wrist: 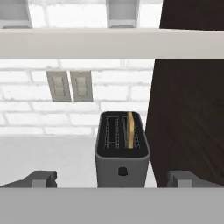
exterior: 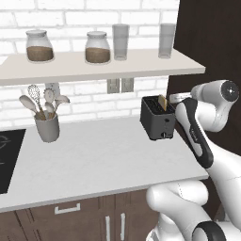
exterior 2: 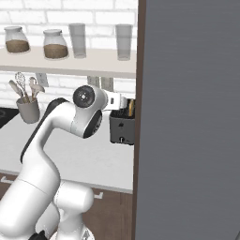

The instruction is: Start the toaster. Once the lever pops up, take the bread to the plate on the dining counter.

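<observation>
The black toaster (exterior: 157,121) (exterior 2: 121,130) (wrist: 122,151) stands on the grey-white worktop (exterior: 94,160) at its right end, against a dark wood panel. A tan slice of bread (exterior: 162,100) (exterior 2: 131,108) (wrist: 130,130) stands upright in the toaster's right slot, and the left slot is empty. A small round knob (wrist: 123,171) sits low on the front face. My gripper (wrist: 113,179) (exterior: 175,98) is open, level with the toaster top and just short of its front, with fingertips (wrist: 43,178) spread wider than the toaster. The plate and dining counter are out of view.
A tall dark wood panel (exterior: 207,42) (wrist: 188,122) rises right beside the toaster. A shelf (exterior: 94,66) with jars and glasses hangs above. A grey utensil holder (exterior: 47,127) stands at left, near a black cooktop (exterior: 7,160). Wall outlets (wrist: 70,85) sit behind.
</observation>
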### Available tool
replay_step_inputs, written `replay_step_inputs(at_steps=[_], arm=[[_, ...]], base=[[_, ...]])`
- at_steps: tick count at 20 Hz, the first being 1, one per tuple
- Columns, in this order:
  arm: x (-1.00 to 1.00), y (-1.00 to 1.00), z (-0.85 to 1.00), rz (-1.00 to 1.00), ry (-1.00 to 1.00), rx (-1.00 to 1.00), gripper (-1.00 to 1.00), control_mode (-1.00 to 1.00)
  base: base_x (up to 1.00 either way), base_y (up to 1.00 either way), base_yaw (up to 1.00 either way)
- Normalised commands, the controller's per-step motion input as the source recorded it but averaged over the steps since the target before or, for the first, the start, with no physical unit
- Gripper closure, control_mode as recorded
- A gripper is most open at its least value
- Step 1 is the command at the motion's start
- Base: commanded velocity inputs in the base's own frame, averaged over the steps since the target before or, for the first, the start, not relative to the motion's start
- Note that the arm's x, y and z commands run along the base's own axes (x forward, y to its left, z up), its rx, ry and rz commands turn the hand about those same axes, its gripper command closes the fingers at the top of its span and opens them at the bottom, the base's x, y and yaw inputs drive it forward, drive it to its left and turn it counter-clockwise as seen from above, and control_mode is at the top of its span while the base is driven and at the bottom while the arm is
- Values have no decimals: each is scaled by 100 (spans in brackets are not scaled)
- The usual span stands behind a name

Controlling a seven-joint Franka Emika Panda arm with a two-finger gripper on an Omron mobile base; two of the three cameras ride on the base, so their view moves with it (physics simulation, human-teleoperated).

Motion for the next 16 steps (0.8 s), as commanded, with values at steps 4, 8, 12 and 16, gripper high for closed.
replay_step_inputs(at_steps=[4,8,12,16], arm=[[0,-22,-37,-7,1,0,-100,-100],[6,-18,-32,-8,9,0,-100,-100],[24,-2,-23,-7,12,0,-100,-100],[23,0,-8,-5,3,0,-100,-100]], base=[[0,0,0],[0,0,0],[0,0,0],[0,0,0]])
